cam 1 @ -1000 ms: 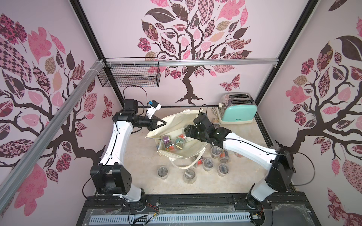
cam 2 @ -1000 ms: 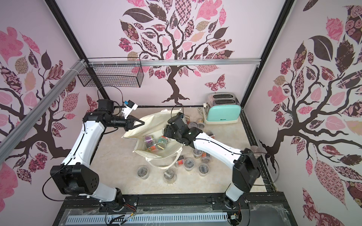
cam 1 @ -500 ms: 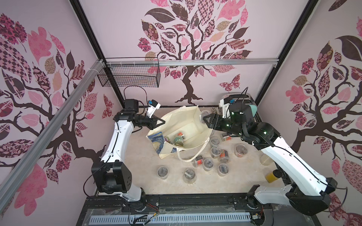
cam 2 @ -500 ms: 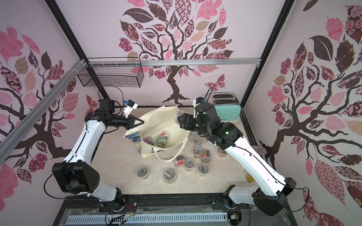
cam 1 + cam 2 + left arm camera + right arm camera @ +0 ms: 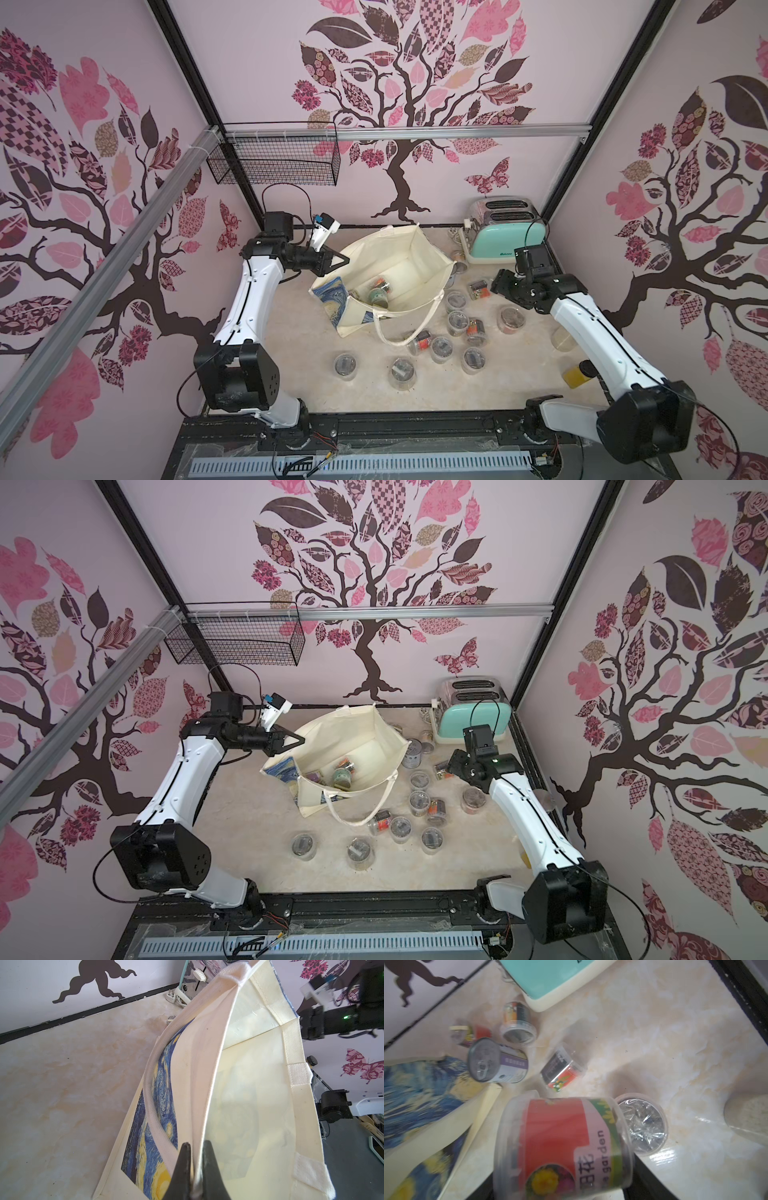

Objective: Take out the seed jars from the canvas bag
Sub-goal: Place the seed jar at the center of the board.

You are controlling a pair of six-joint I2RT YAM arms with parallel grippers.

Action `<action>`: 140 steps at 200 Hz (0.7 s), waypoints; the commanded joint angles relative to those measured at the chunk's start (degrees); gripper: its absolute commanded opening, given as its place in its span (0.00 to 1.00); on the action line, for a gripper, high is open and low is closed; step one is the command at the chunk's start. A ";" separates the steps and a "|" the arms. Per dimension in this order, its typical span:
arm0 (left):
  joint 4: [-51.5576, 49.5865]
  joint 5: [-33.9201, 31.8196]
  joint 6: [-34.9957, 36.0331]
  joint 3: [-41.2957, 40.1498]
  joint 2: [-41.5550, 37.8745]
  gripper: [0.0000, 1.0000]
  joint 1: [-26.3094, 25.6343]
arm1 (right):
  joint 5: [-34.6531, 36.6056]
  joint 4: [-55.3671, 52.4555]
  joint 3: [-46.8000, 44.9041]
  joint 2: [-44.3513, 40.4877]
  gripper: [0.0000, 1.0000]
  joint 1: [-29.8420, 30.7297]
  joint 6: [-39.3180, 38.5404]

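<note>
I have the left pincer [image 5: 196, 1144] pressed together on the rim of the canvas bag [image 5: 419, 249], which stands toward the counter's back edge with its mouth held wide; in both top views about three seed jars [image 5: 379, 296] lie on its floor. The right pincer [image 5: 495, 287] is pinching a red-labelled seed jar [image 5: 562, 1147] by its smooth round wall, above the counter [image 5: 307, 353] between the bag and the right edge, near the mint toaster [image 5: 498, 245] in the back right corner. Hazard one: the held jar is clear plastic gripped across a curve, so I judge that a quick wrist turn could let it twist or slide out. Hazard two: the landing area is crowded. An upright jar [image 5: 641, 1124], a jar on its side [image 5: 562, 1072] and a pull-tab tin [image 5: 497, 1064] sit close by, so a release from height could bounce the held jar into them, and a jar that lands on its side may roll toward the right edge. Hazard three: the left grip takes only a thin fold of canvas; if it slips, the wall would sag over the jars inside and hide them. Hazard four: a strap handle [image 5: 379, 328] loops loose on the counter in front of the bag among the jars on the counter [image 5: 457, 322]; the right arm, on its next reach into the bag, could catch it and drag the bag.
</note>
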 commanded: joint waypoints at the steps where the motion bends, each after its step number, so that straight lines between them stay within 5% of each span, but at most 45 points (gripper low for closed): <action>1: -2.45 2.29 2.09 0.22 -0.56 0.00 0.32 | 9.65 11.50 -0.01 6.72 0.66 -2.72 -2.33; 71: -6.30 5.15 5.77 1.72 -0.92 0.00 0.17 | 5.75 19.21 4.35 24.88 0.69 -6.73 -3.41; 140: -6.97 5.30 6.65 2.01 -0.95 0.00 0.07 | 6.24 17.79 3.17 24.95 0.80 -6.83 -2.39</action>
